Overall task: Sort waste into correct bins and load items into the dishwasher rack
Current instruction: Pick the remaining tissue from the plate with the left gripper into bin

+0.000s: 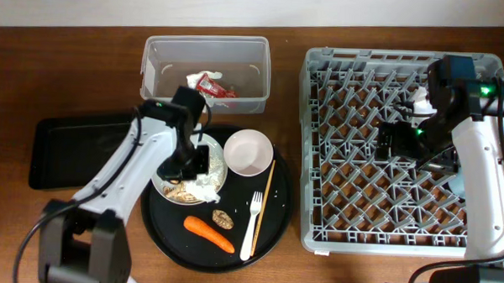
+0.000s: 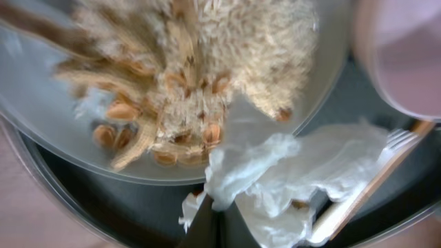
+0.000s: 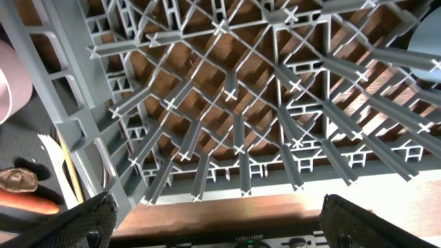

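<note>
Overhead, the rack [image 1: 383, 239] fills the right side of the surface. It is a stiff grey plastic grid bristling with pegs. The right hand [image 3: 220, 213] hangs over its middle, fingers spread wide and holding nothing.

The round tray [image 1: 169, 231], smooth and black, sits at the near edge just left of the rack. The tub [image 1: 207, 41], clear and thin-walled, stands at the far edge with the red wrapper [image 1: 218, 87] inside. The black tray [image 1: 67, 152] lies flat at the left edge.

On the round tray, the plate [image 2: 48, 124] is glossy and pale, heaped with loose rice [image 2: 207, 55]. I'd judge it slippery and apt to spill if tipped. The bowl [image 1: 248, 151] beside it looks hard and smooth, best taken by its rim. The chopstick [image 1: 266, 192] and fork [image 1: 251, 227] are thin, rigid and flat to the tray, so awkward to get under. The carrot [image 1: 208, 232] looks firm and rounded, so it may roll.

The tissue [image 2: 289, 172] hangs from the left hand's fingers, above the plate. It is crumpled and soft and surely nearly weightless. The left hand [image 2: 219, 215] is at its edge with fingers drawn almost together. Paper is caught between them.

The pit [image 1: 223, 217] is small, brown and hard.
</note>
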`<state>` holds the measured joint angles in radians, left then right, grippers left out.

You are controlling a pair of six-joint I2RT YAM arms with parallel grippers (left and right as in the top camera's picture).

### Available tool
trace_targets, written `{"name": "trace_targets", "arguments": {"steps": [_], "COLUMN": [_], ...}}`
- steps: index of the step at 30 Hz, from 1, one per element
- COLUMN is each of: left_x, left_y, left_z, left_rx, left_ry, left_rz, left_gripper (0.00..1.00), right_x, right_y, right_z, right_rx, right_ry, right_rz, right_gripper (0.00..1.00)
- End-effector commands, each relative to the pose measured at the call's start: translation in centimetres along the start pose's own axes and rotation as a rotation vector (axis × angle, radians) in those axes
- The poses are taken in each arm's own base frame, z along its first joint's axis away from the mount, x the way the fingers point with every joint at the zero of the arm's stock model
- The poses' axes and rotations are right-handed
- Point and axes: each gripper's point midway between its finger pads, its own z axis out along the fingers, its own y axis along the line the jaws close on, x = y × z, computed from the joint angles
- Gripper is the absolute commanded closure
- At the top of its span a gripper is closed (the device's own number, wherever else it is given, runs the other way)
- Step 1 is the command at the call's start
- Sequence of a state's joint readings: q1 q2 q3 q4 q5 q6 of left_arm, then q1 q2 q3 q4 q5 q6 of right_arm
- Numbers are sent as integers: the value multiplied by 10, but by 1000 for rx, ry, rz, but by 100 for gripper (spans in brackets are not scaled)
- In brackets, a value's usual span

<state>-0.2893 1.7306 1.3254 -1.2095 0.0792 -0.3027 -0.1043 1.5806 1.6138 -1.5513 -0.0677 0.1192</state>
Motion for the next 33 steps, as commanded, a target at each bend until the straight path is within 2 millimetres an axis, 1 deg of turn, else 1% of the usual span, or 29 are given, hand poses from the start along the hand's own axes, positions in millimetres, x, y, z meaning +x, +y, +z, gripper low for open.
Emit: {"name": "trace_targets", "arguments": {"steps": [1, 2, 3, 4, 5, 6, 7, 8, 9, 10, 12, 14, 15, 16, 18, 19, 20, 21, 22, 23, 24, 25, 27, 30, 32, 33], "left_x": [-36, -60, -89, -114, -130, -154, -172, -183, -196, -206, -220, -225, -225, -225, -213, -192, -149, -115, -67, -40, -16, -5, 18, 36, 55, 62], "left_y": [-11, -10, -14, -17, -18, -22, -25, -28, -31, -33, -36, -37, -36, -36, -33, -30, -35, -36, -32, -27, -20, -16, -11, -8, 2, 5], "left_z": [-63, -84, -101, -114, -122, -133, -135, -133, -124, -116, -102, -103, -106, -110, -125, -125, -113, -101, -85, -76, -71, -70, -69, -67, -55, -49], "left_rx": [42, 20, 25, 23, 24, 31, 32, 39, 41, 44, 47, 52, 55, 56, 57, 52, 103, 130, 142, 127, 107, 93, 62, 57, 48, 49], "left_ry": [-229, -347, -482, -600, -667, -768, -827, -851, -867, -874, -882, -900, -909, -913, -906, -839, -671, -534, -331, -210, -108, -59, 25, -32, -62, -61], "left_rz": [37, 35, 32, 26, 20, 9, 1, 0, -2, -2, -3, -5, -7, -8, -7, 1, 40, 54, 55, 44, -40, -102, -291, -480, -591, -619], "left_gripper": [100, 99, 99, 99, 99, 100, 99, 100, 98, 87, 58, 28, 21, 21, 19, 7, 1, 1, 1, 1, 1, 1, 1, 1, 1, 1], "right_x": [1, 1, 1, 1, 1, 1, 1, 1, 1, 1, 1, 1, 1, 1, 1, 2, 2, 1, 1, 1, 2, 3, 3, 4, 3, 3], "right_y": [-2, -2, -2, -2, -2, -2, -2, -2, -2, -2, -2, -2, -2, -2, -2, -3, -3, -3, -3, -3, -3, -3, -3, -3, -3, -3], "right_z": [-7, -7, -7, -7, -7, -7, -7, -7, -7, -7, -7, -7, -7, -7, -7, -7, -7, -7, -7, -7, -7, -7, -7, -7, -7, -7], "right_rx": [3, 3, 3, 3, 3, 3, 3, 3, 3, 3, 3, 3, 3, 3, 4, 5, 4, 4, 4, 4, 5, 4, 4, 5, 5, 5], "right_ry": [-21, -21, -21, -21, -21, -21, -21, -21, -21, -21, -21, -21, -21, -21, -21, -18, -19, -19, -21, -19, -16, -14, -13, -10, -11, -11], "right_rz": [-7, -7, -7, -7, -7, -7, -7, -7, -7, -7, -11, -11, -11, -11, -11, -18, -24, -24, -24, -24, -24, -24, -24, -28, -28, -28], "right_gripper": [2, 2, 2, 2, 2, 2, 2, 2, 2, 2, 2, 2, 2, 2, 2, 2, 2, 2, 2, 2, 2, 2, 2, 2, 2, 2]}}
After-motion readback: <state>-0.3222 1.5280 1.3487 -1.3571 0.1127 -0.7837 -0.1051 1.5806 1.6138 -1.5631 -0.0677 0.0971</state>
